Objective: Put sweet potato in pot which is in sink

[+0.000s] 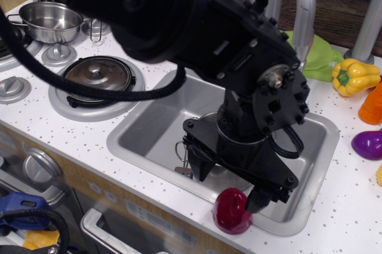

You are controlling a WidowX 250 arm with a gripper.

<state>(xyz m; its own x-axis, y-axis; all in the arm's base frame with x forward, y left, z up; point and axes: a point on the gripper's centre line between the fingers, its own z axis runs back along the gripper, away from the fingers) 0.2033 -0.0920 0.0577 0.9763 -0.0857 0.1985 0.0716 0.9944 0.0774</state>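
Note:
The dark red sweet potato (232, 210) rests on the front rim of the grey sink (149, 138), at the white counter's edge. My black gripper (230, 185) hangs over the sink just above and behind it. The jaws stand open, with the right fingertip (258, 199) beside the top right of the sweet potato and the left one (200, 169) over the basin. The steel pot (208, 118) stands in the sink and is mostly hidden by the gripper. Only parts of its rim and body and one wire loop handle (181, 152) show.
A curved silver faucet (296, 3) rises behind the sink. A green cloth (319, 57), yellow pepper (355, 77), orange toy (373, 105) and purple toy (368, 145) lie to the right. A steel pan (51, 21) and a knobbed lid (98, 75) sit on the left burners.

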